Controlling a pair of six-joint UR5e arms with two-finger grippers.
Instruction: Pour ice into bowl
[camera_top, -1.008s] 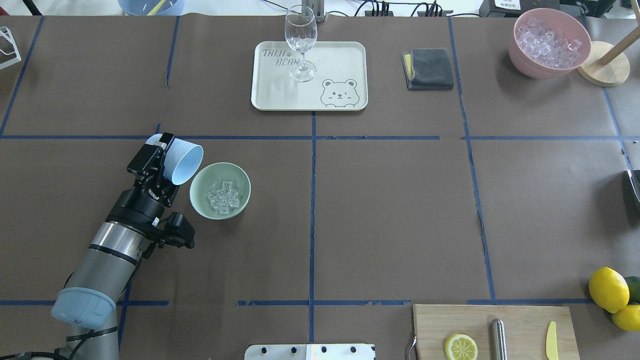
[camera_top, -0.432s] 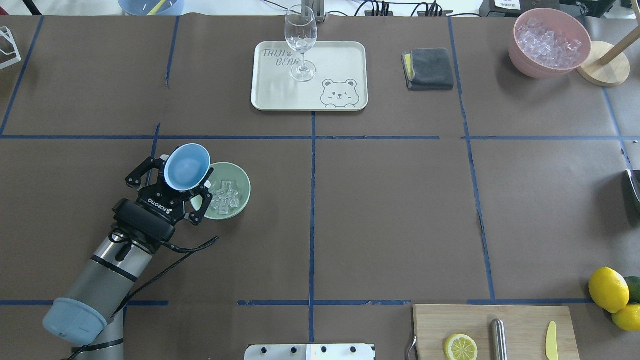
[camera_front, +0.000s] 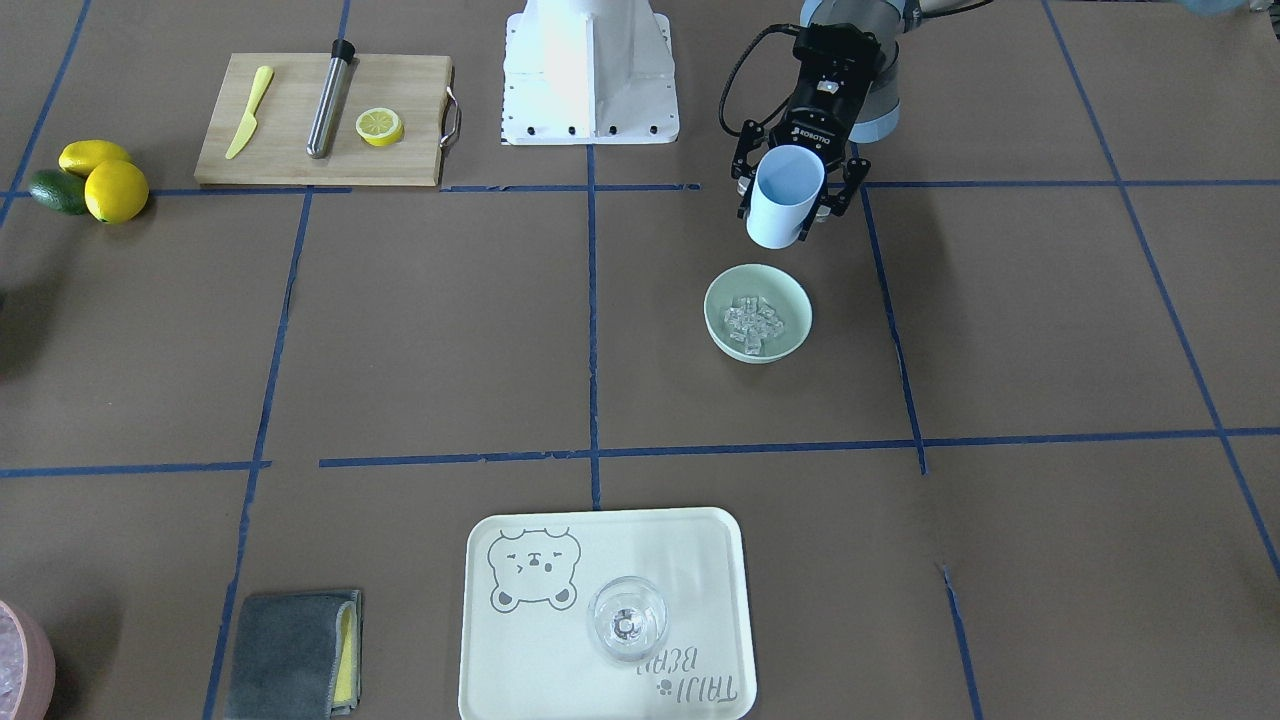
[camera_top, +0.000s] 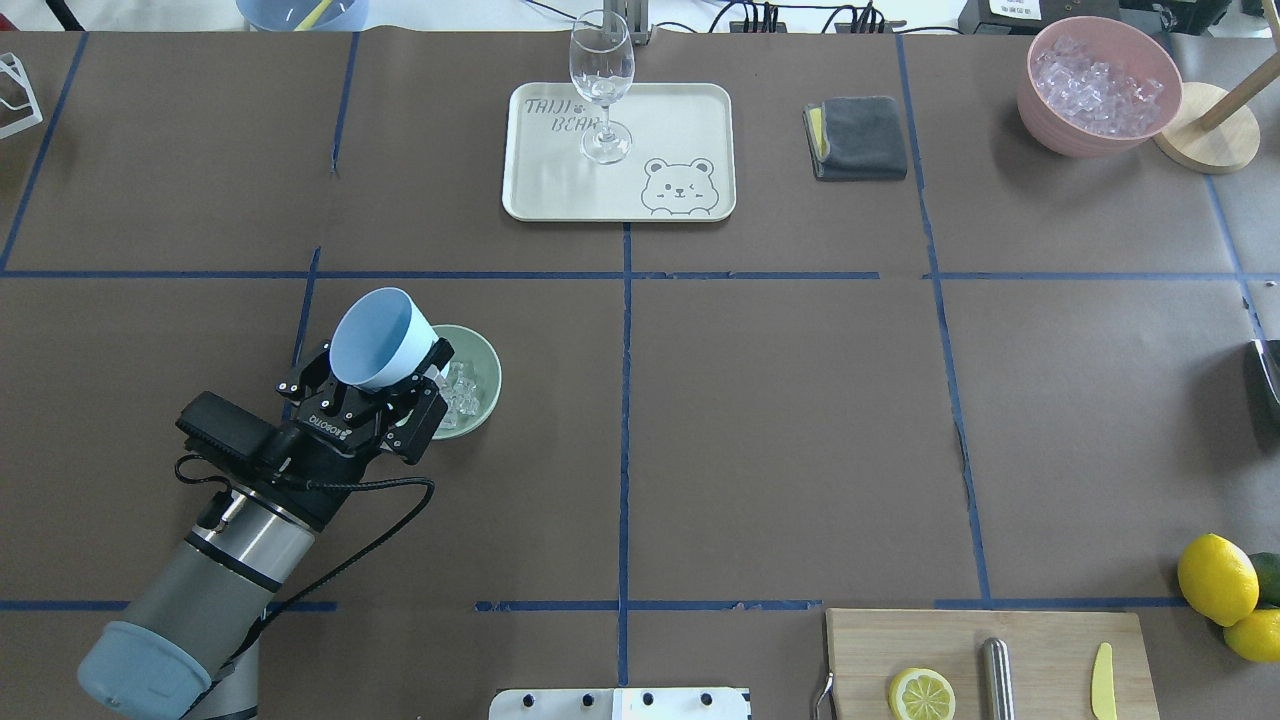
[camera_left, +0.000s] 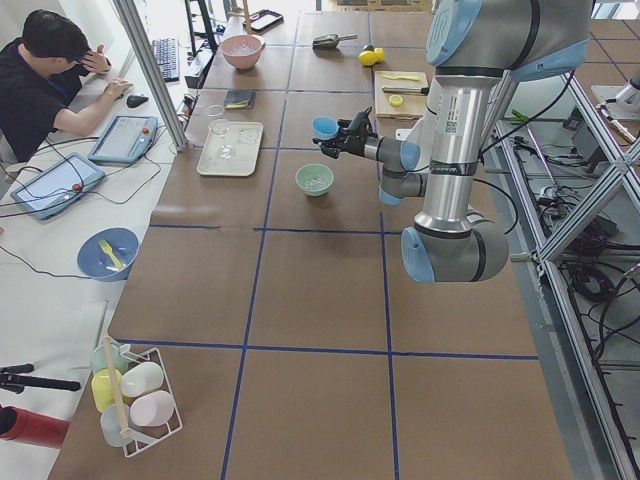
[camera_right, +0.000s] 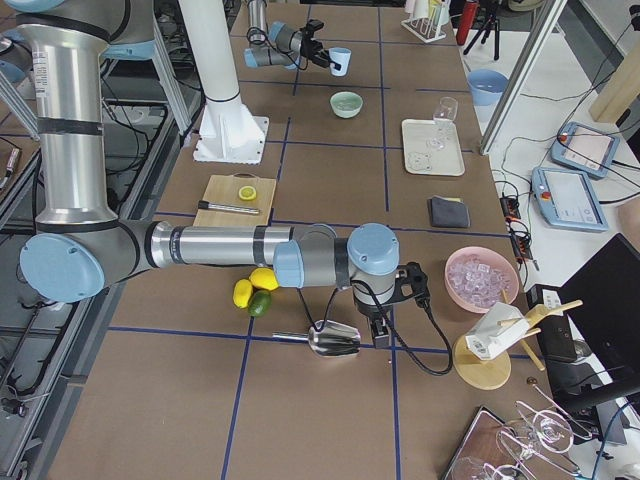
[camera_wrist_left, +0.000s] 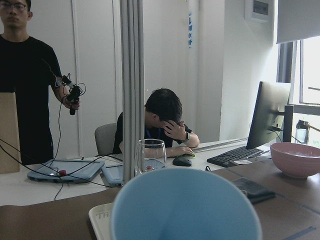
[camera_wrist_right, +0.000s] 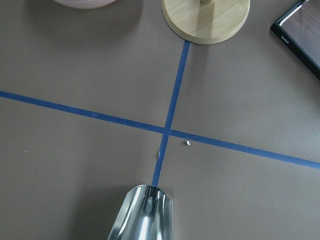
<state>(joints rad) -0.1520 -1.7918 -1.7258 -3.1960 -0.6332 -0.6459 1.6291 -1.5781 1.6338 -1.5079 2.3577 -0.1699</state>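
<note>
**A:** On the bench (camera_top: 780, 420), how far along are you?

**B:** Nearly finished, I judge. The bowl (camera_top: 486, 385) sits on my left half. My left jaws clasp the pale blue cup (camera_top: 375, 340) mouth-up, at the bowl's ten o'clock seen from overhead, and it looks empty. The ice (camera_front: 755, 320) lies heaped inside the bowl.

**A:** What remains?

**B:** Setting the cup down, I'd guess. My right jaws are far off at the bench's end; they are wide open.

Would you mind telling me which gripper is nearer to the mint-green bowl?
Left. The left gripper, holding the pale blue cup, hovers just beside the bowl on the robot's side; the right gripper is far off near the pink container.
</note>
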